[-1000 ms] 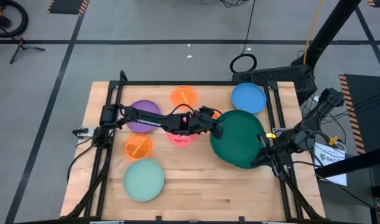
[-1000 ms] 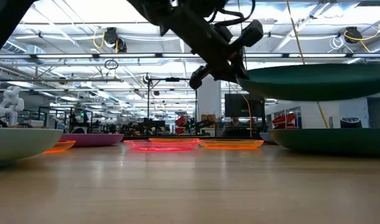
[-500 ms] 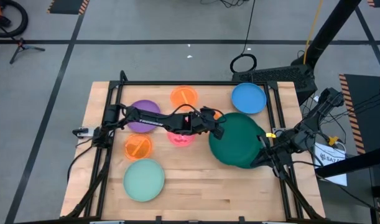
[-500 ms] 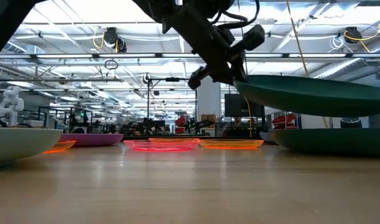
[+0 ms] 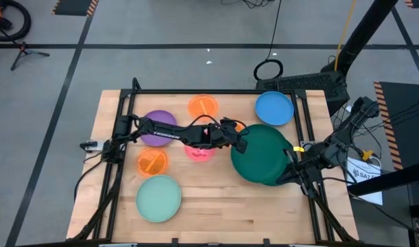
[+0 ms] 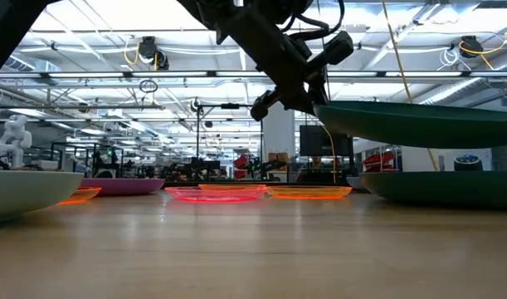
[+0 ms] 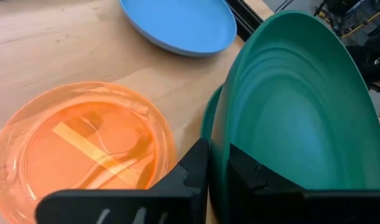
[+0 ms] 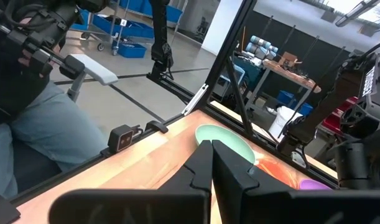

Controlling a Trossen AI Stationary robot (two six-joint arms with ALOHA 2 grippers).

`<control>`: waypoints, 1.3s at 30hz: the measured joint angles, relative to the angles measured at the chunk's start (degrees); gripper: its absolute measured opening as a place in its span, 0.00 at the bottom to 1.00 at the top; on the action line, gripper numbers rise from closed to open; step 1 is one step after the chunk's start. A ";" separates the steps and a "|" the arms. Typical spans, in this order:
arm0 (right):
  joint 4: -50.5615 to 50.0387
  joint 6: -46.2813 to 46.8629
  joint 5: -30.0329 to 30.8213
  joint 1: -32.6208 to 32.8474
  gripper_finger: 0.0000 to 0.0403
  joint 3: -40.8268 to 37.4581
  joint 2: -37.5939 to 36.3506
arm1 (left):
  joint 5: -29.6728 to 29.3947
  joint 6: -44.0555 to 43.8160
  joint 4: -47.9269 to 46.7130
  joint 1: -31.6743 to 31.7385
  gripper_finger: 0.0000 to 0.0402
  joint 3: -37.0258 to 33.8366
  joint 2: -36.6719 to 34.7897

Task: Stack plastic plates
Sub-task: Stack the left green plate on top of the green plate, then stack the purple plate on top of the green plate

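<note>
My left gripper (image 5: 238, 143) reaches from the table's left to its middle and is shut on a large dark green plate (image 5: 261, 155). In the low view this plate (image 6: 419, 123) hangs above the second dark green plate (image 6: 444, 187), which rests on the table; the left wrist view shows a sliver of that lower plate (image 7: 206, 121). An orange plate (image 7: 84, 143) lies just beside it. My right gripper (image 8: 211, 152) is shut and waits at the table's right edge (image 5: 289, 175), touching nothing. My left gripper pinches the upper green plate's rim (image 7: 218, 146) on the side toward the table's left, one finger (image 7: 245, 177) on the inner face and one (image 7: 193, 171) on the outer. The fingers come slanting down from the table's left. The plate is lifted clear and nearly level.
Other plates lie flat on the table: blue (image 5: 274, 108) at the far right, orange (image 5: 203, 106) and purple (image 5: 158, 127) far, pink (image 5: 201, 151) under the left arm, orange (image 5: 152, 162) and mint (image 5: 159, 197) near left. Bare wood shows at the near middle.
My left gripper has come down a little with the green plate, which dipped at its held edge and then levelled out closer to the green plate below. It has stayed shut on the rim.
</note>
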 joint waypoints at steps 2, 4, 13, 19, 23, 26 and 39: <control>0.00 0.02 0.00 0.00 0.00 0.00 0.00 | 0.03 -0.05 -0.04 0.00 0.08 -0.02 0.00; -0.01 0.00 0.00 -0.01 0.00 0.00 0.00 | 0.42 0.02 -0.05 0.00 0.08 -0.02 0.00; -0.49 0.44 -0.02 -0.02 0.00 0.00 0.00 | 0.98 -0.40 0.01 -0.04 0.30 -0.04 -0.02; -0.72 0.70 -0.02 0.00 0.00 0.00 0.02 | 0.98 -0.42 0.00 -0.07 0.39 -0.04 -0.02; -1.27 1.53 -0.01 0.00 0.00 0.00 0.02 | 0.97 1.26 -0.02 -0.04 0.42 -0.04 -0.03; -1.56 2.03 0.05 -0.02 0.00 0.00 0.02 | 1.76 6.43 -0.30 -0.09 0.42 -0.12 -0.75; -3.75 16.34 21.72 -0.30 0.00 0.00 2.34 | -10.52 31.46 -17.74 -9.39 0.42 -0.11 -11.90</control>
